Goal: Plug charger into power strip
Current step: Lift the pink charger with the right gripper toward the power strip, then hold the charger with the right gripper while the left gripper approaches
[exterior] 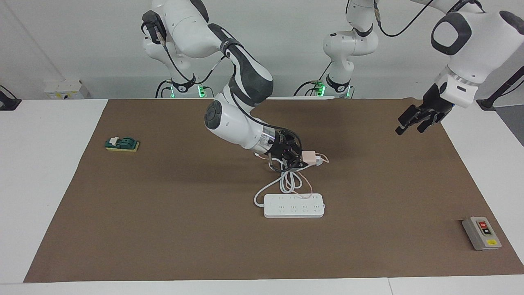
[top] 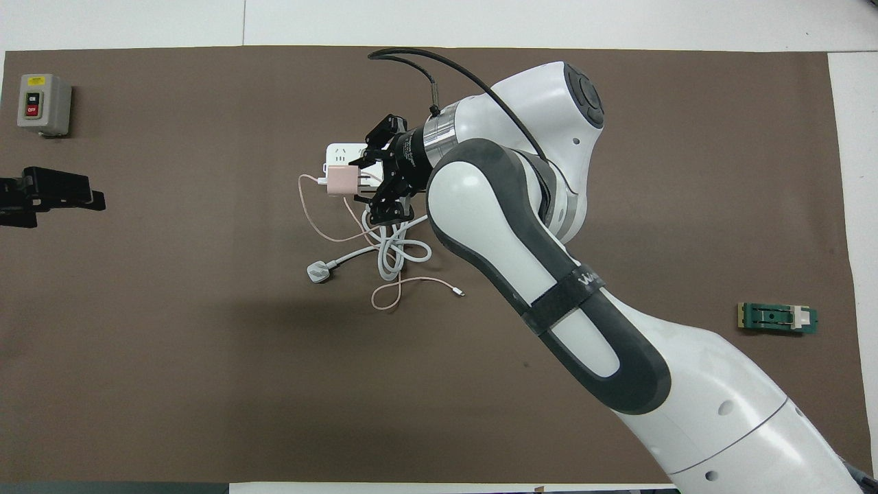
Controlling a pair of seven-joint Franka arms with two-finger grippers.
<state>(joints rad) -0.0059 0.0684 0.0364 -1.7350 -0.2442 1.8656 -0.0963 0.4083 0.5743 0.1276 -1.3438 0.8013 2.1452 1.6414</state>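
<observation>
The charger [exterior: 309,157], a pale-pink cube, hangs clear of the table in the right gripper [exterior: 301,159], whose fingers are pinched on its prong end, the body sticking out sideways toward the left arm's end of the table. Its thin pink cable [top: 322,223] droops to the mat and loops among the coils of a thick white cord [top: 394,250] that ends in a white plug [top: 317,272]. In the facing view the charger is over that tangle; the strip [exterior: 294,205] lies flat on the brown mat [exterior: 163,229], farther from the robots, sockets up and none occupied. The step in hand looks like the carry, with insertion not yet begun. The next move is to bring the left gripper in toward the held charger; plugging it in would later call for turning the prongs downward, lining them up over a socket and pressing straight in without snagging the cable. The left gripper [exterior: 417,121] is moving in the air over the mat's edge at its own end, fingers fully open and holding nothing.
</observation>
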